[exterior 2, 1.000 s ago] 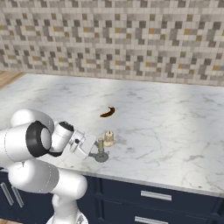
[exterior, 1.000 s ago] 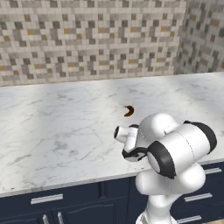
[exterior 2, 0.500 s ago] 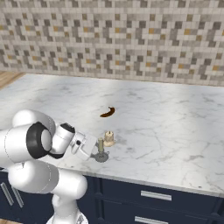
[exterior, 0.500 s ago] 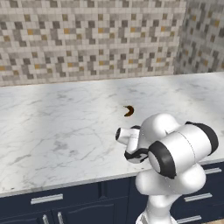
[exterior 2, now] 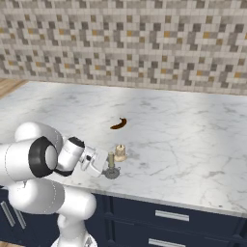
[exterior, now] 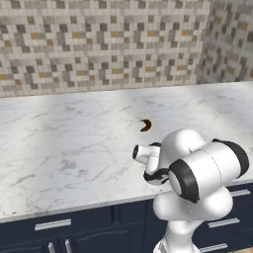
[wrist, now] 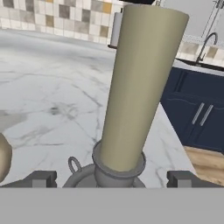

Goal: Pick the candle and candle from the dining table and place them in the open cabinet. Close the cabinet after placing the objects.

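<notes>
Hand view puts us right up against the taper [wrist: 140, 87], pale olive and upright in its round grey holder [wrist: 117, 168] with a little ring handle. The gripper [wrist: 112, 178] straddles it, jaws spread wide, one dark tip either side of the holder and neither touching. The cream candle [wrist: 3, 157] peeks in at the left edge. Behind them, white marble table [wrist: 48, 100] with grey veins, then mosaic tile wall [wrist: 43, 17], and off to the right navy cupboard doors [wrist: 197, 111] with silver bar handles over a wood floor [wrist: 208, 162].

From the right base view, both candles stand near the front edge (cream candle [exterior 2: 119, 153] just beside the taper [exterior 2: 111, 160]), the brown banana [exterior 2: 118, 124] lying farther back. Navy drawers [exterior 2: 169, 217] sit below.
</notes>
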